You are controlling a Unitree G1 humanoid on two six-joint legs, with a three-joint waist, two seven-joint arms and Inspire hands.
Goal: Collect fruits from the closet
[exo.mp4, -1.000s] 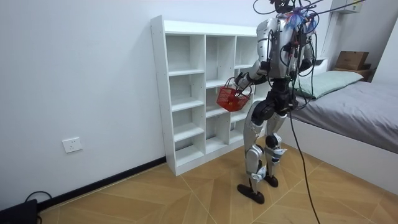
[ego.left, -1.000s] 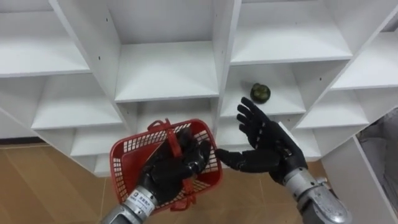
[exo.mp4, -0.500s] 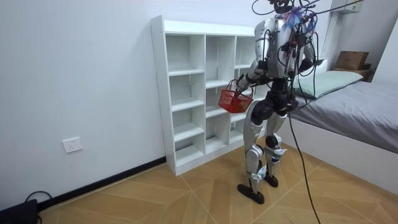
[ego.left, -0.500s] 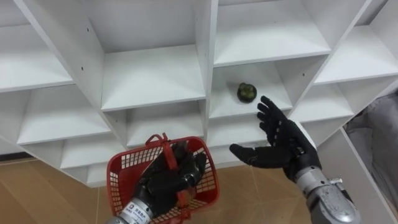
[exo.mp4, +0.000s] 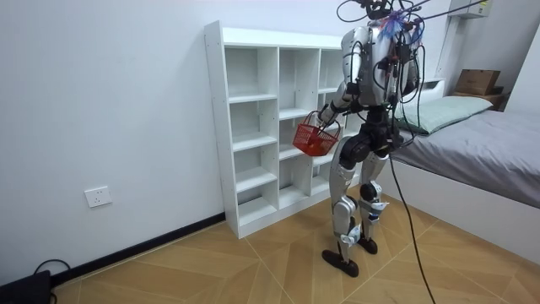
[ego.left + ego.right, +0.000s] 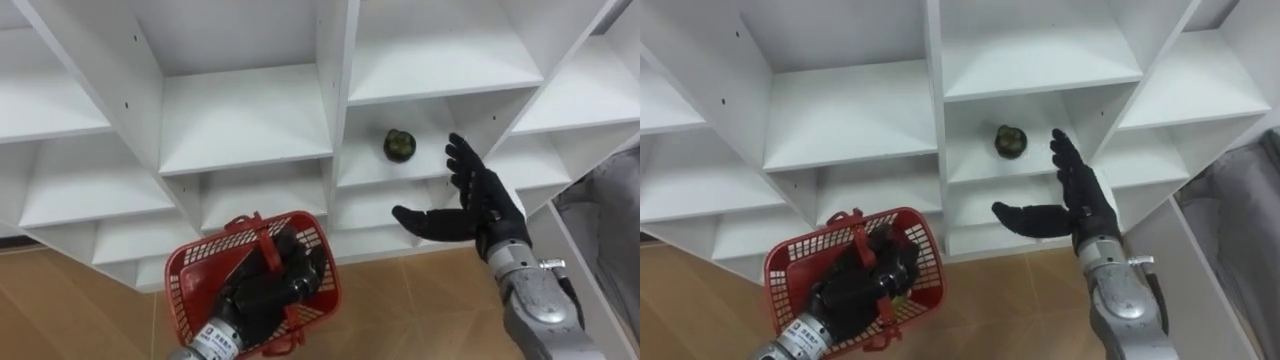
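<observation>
A dark green round fruit (image 6: 398, 145) (image 6: 1009, 140) lies on a shelf in the second column from the right of the white closet (image 6: 245, 115) (image 5: 253, 127). My right hand (image 6: 468, 205) (image 6: 1065, 200) is open, fingers straight and thumb spread, just below and to the right of the fruit, not touching it. A red plastic basket (image 6: 250, 285) (image 6: 855, 280) (image 5: 310, 139) hangs in front of the lower shelves, my left hand (image 6: 265, 290) (image 6: 855, 290) shut on its handle. Something small and yellowish shows through the basket's mesh by my fingers. I stand close before the closet.
The closet's other compartments (image 6: 60, 90) hold nothing. A bed with grey cover (image 5: 481, 148) stands at the room view's right, its edge (image 6: 610, 210) beside my right arm. Wooden floor (image 5: 211, 270) lies below.
My right hand has moved right, farther from the green fruit. The basket has sunk a little to the lower left.
</observation>
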